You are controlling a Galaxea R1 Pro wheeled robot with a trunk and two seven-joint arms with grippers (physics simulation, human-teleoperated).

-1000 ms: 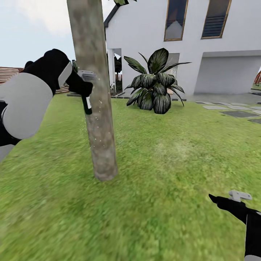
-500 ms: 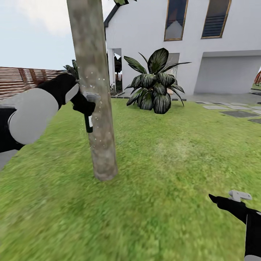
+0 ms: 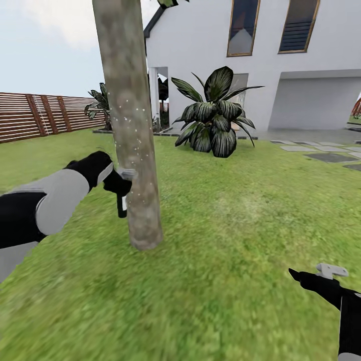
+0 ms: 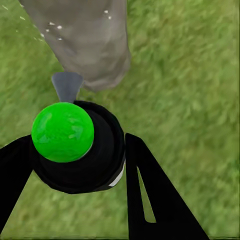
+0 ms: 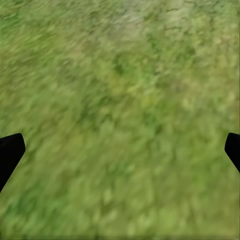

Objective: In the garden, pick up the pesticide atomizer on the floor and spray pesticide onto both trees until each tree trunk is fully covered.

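Nearest the head camera, the right gripper hangs idle over the floor, its jaws spread wide around nothing but grass in the right wrist view. Farther out, the left gripper is clamped on the pesticide atomizer, whose black body hangs below the fingers right against the tree trunk. The nozzle sits so close to the bark that it risks bumping it and twisting the sprayer in the grasp. Spraying from one side could also leave the far face bare. White specks dot the trunk, but how much is covered is hard to judge, and its back is hidden. The canopy is cut off above. In the left wrist view a green cap hides part of the sprayer's body.
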